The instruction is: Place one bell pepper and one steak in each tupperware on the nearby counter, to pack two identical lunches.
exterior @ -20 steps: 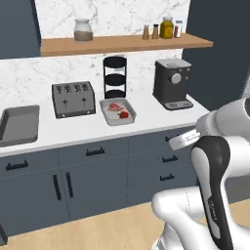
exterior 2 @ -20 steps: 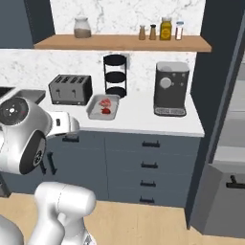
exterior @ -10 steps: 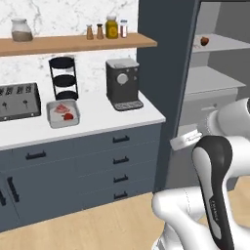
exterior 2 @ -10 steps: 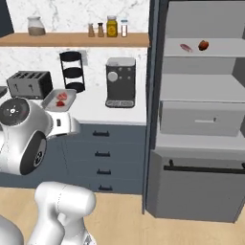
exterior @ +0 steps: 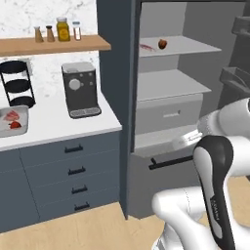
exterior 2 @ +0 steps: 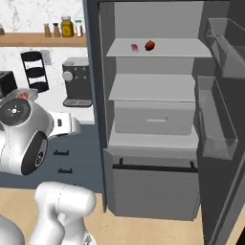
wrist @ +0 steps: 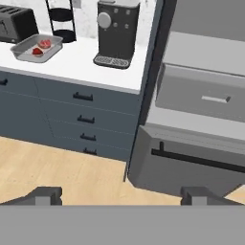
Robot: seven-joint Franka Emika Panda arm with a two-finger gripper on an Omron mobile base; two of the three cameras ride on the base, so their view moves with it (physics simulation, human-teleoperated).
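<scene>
My gripper hangs wide open, empty; I should reach squarely for the fridge-shelf bell pepper (steak beside it).

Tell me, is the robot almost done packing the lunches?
Maybe halfway. One tupperware on the counter already holds a bell pepper and a steak. The jaws are open and hold nothing. Another bell pepper and steak wait on the fridge's top shelf.

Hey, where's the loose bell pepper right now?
The bell pepper sits on the open fridge's top shelf, just right of the steak.
</scene>
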